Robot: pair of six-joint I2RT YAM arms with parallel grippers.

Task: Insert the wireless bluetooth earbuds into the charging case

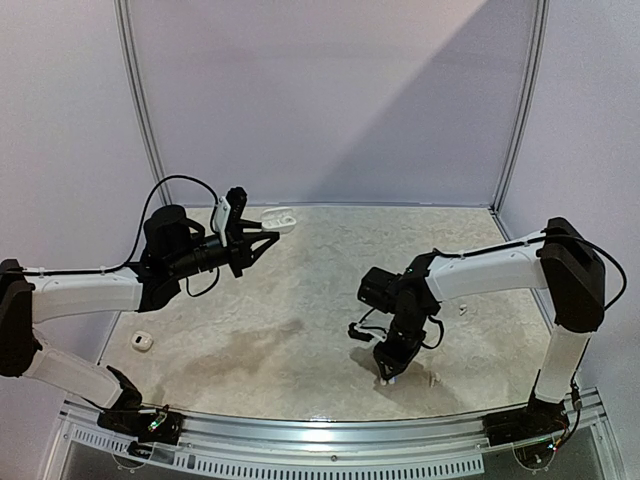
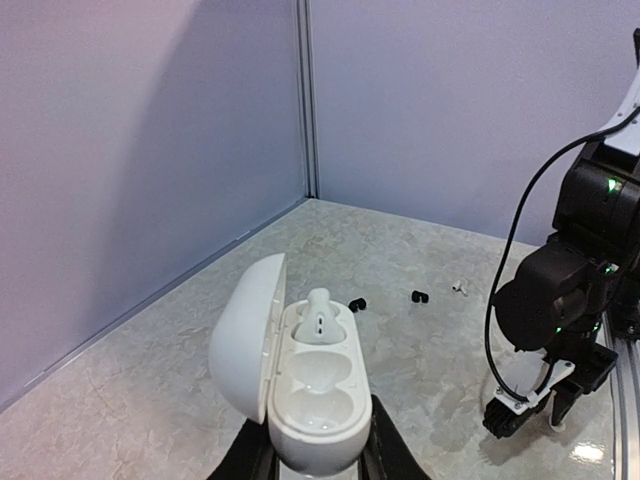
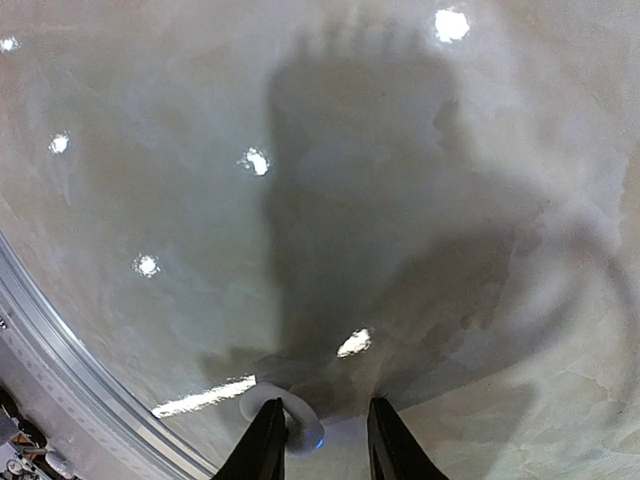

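Observation:
My left gripper [image 2: 318,455] is shut on the base of a white charging case [image 2: 318,400] and holds it raised above the table's back left [image 1: 280,220]. The case's lid [image 2: 245,335] stands open to the back. One white earbud [image 2: 320,320] sits in its far socket; the near socket is bare. My right gripper [image 3: 325,405] points down at the table near the front [image 1: 388,372], jaws apart. A white earbud [image 3: 305,428] lies on the surface against the left finger [image 3: 268,440], short of the right finger.
Two black earbuds [image 2: 357,303] [image 2: 419,296] and a small white earbud [image 2: 459,286] lie on the marble tabletop past the case. Another white case [image 1: 141,343] sits near the left edge. A metal rail [image 3: 80,350] runs along the front edge, close to my right gripper.

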